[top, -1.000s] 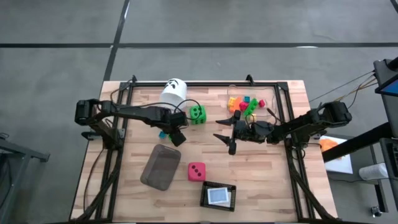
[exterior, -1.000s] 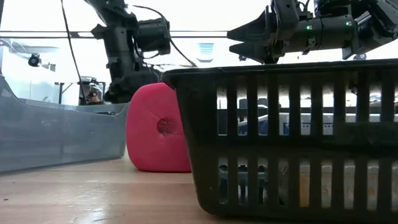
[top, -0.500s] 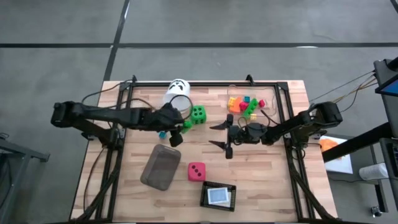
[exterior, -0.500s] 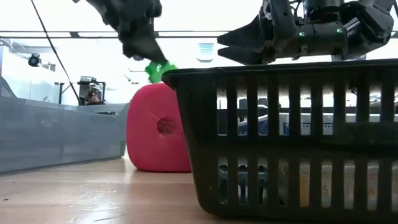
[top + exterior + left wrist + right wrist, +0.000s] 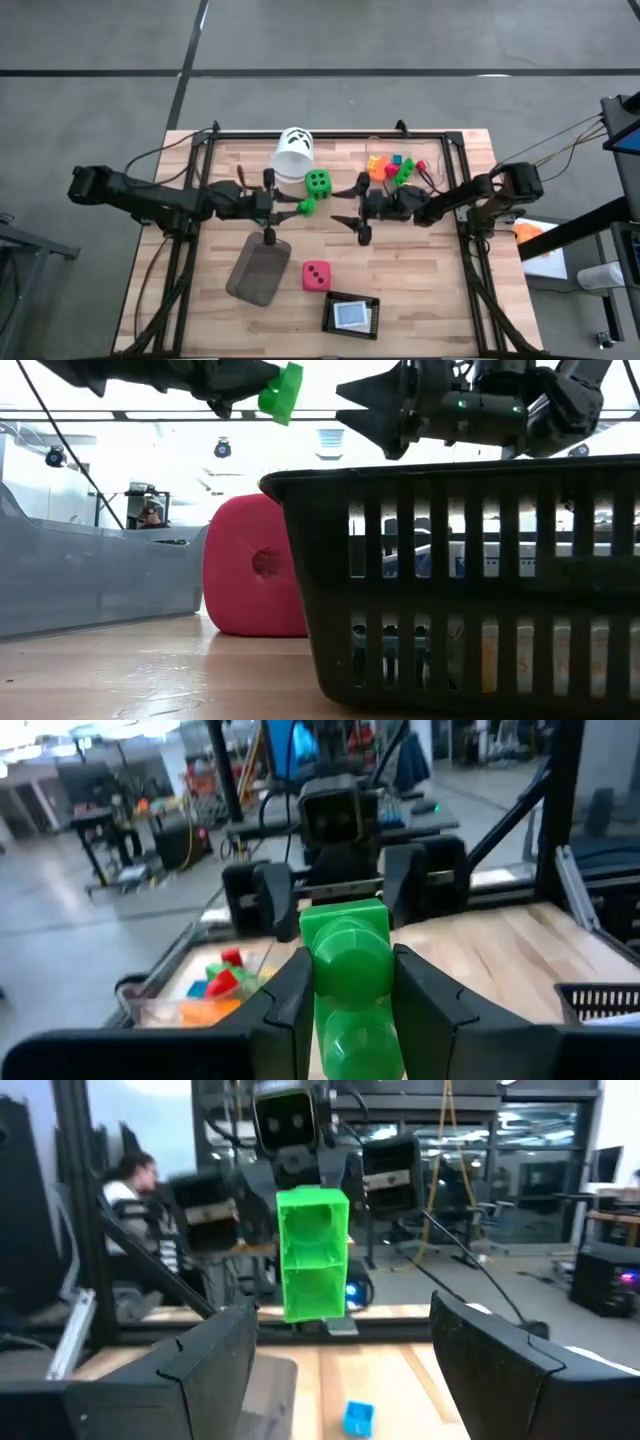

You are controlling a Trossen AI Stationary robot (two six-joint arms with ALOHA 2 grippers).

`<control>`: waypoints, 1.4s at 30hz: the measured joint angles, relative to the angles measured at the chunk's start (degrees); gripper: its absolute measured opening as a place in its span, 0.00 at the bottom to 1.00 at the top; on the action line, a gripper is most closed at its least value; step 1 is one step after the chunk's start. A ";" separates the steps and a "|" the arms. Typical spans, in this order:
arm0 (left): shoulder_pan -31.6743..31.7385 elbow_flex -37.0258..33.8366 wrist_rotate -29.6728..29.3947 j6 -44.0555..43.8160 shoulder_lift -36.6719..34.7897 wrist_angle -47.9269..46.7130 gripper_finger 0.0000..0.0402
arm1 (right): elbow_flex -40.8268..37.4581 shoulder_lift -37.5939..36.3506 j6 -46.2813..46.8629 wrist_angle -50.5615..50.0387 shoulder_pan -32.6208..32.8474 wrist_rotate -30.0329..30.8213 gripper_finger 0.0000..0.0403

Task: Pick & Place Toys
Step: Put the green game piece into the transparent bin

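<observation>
My left gripper [image 5: 292, 207] reaches level over the table's middle, shut on a small green brick [image 5: 306, 206]. In the low view the green brick [image 5: 282, 390] hangs high above the table. My right gripper [image 5: 345, 207] faces it from the right, open, with its fingertips a short way from the brick. In the right wrist view the green brick [image 5: 312, 1255] stands ahead of my two spread fingers. A green die [image 5: 318, 182] and a pink-red die [image 5: 316, 275] rest on the wood. Several bright bricks lie in a clear box [image 5: 395, 168]. My left gripper pinches the green brick by two opposite sides [image 5: 312, 982] between its two fingers [image 5: 418, 1000]. The fingers lie level and point toward the table's right edge. The brick sticks out past the fingertips, lifted clear of the table.
A flat grey tray [image 5: 259, 268] lies near the front left of centre. A black slatted basket [image 5: 351, 314] stands at the near edge and fills the low view's right. A white cup [image 5: 292, 152] lies at the far side. A blue brick [image 5: 357, 1417] lies on the wood.
My left gripper has risen from the table with the green brick, tipped from pointing down to level, rolled, and moved toward the right gripper. The brick is now lifted clear. My right gripper has moved a little toward the table's left, staying open.
</observation>
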 joint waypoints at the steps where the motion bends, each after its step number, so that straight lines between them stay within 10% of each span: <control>1: 0.12 -1.14 0.75 0.66 -0.02 2.20 0.24 | 0.45 0.44 0.62 0.30 -0.57 -0.98 0.72; 42: 3.34 -1.34 5.89 2.02 10.80 17.64 0.24 | 12.13 9.67 4.41 -3.77 -4.21 -17.17 0.72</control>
